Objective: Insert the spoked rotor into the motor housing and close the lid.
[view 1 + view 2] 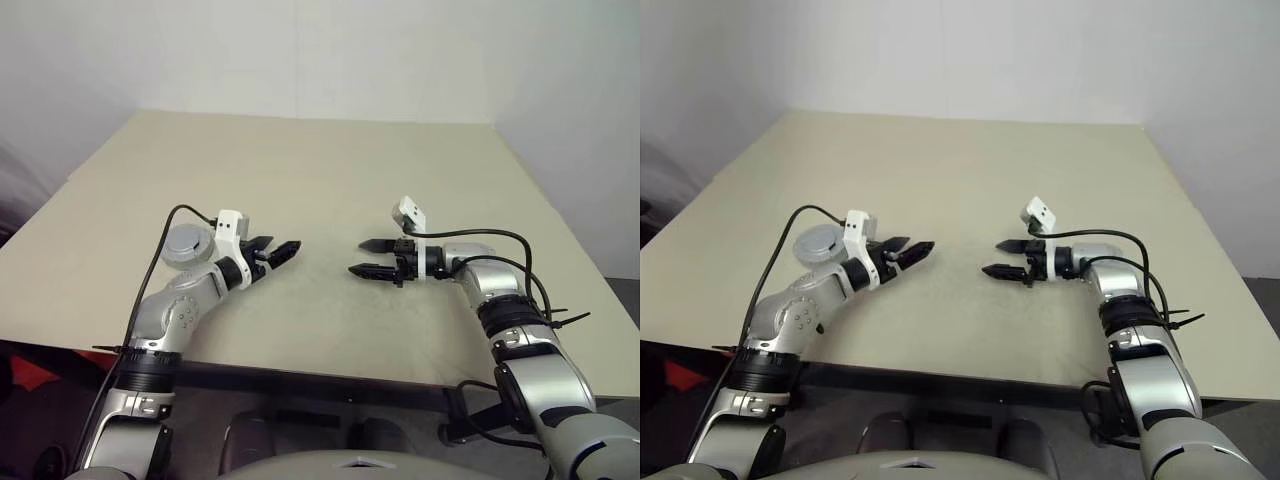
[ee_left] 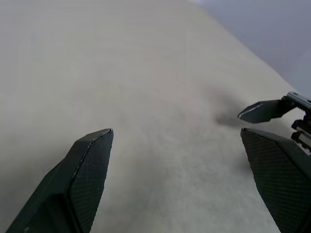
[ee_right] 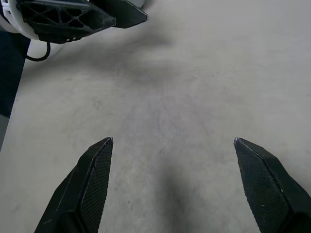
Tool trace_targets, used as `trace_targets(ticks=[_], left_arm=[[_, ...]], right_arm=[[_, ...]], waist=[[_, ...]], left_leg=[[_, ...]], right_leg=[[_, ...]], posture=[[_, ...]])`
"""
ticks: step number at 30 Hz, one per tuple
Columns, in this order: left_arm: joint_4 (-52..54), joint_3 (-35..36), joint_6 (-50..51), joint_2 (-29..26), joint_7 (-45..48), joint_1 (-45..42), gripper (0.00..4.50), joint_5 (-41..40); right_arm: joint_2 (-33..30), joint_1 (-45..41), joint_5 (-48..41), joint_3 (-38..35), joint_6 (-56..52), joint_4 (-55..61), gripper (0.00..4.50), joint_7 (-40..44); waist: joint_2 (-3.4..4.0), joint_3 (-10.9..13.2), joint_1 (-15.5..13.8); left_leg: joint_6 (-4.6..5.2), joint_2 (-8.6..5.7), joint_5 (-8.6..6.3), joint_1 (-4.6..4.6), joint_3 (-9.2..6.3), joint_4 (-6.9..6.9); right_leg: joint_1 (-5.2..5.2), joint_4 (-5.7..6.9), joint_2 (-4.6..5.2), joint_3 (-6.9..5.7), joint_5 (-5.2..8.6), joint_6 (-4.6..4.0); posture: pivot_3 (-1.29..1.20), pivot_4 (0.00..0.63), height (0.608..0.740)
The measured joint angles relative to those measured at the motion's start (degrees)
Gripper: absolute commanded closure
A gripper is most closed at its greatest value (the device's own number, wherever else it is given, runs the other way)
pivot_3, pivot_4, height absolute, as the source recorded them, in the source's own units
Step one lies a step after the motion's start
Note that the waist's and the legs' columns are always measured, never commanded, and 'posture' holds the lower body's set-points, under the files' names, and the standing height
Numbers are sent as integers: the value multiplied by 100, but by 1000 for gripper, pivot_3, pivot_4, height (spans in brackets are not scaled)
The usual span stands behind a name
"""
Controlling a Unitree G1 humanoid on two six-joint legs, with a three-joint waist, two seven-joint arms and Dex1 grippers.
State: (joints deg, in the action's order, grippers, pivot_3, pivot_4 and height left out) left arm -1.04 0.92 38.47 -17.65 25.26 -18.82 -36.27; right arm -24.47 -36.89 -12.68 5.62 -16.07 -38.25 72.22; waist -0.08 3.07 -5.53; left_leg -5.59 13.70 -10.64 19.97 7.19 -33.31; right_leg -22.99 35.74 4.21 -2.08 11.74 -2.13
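A round silver-grey motor part (image 1: 186,245) lies flat on the table just behind my left wrist, partly covered by the arm. I cannot tell whether it is the motor housing, the lid, or both together. The spoked rotor is out of view. My left gripper (image 1: 280,248) hovers open over the table, pointing right with nothing between its fingers (image 2: 90,160). Facing it across a bare gap, my right gripper (image 1: 358,256) points left, also open and empty, its fingers (image 3: 95,170) spread wide above the tabletop.
The beige table (image 1: 330,170) stretches back to a white wall. Its front edge runs just below both forearms. Black cables loop from each wrist camera along the arms.
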Motion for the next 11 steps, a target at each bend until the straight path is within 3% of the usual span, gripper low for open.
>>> trace_targets(ticks=[11], left_arm=[[-1,118,-39,192,-46,28,40,273]], right_arm=[[133,-221,-10,-99,49,-231,0,-229]], waist=[[0,0,1]], left_leg=[[2,1,-1,1,0,0]], right_leg=[[0,-2,0,-1,0,0]], posture=[[0,0,740]])
